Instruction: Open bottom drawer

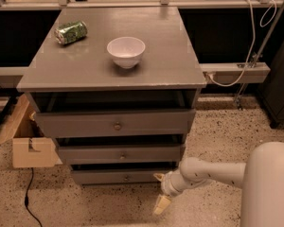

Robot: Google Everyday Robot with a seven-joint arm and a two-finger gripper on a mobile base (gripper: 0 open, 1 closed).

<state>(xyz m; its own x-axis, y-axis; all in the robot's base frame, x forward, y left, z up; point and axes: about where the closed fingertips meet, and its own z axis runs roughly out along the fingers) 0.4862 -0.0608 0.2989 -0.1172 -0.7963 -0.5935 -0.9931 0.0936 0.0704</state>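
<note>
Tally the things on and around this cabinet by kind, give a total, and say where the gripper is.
Drawers: 3, top drawer, middle drawer, bottom drawer
Bowls: 1, white bowl on the cabinet top
Cans: 1, green can on the top
Boxes: 1, cardboard box on the floor, left
Grippers: 1, gripper, open, low beside the bottom drawer's right end
Total: 7

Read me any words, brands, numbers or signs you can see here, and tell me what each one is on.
No text can be read here.
Green can on the cabinet top: has printing, too blurred to read.
White bowl: no markings.
Cardboard box: no lettering visible.
Bottom drawer: plain grey front, no label.
Gripper, low by that drawer's right end: no marking visible.
</note>
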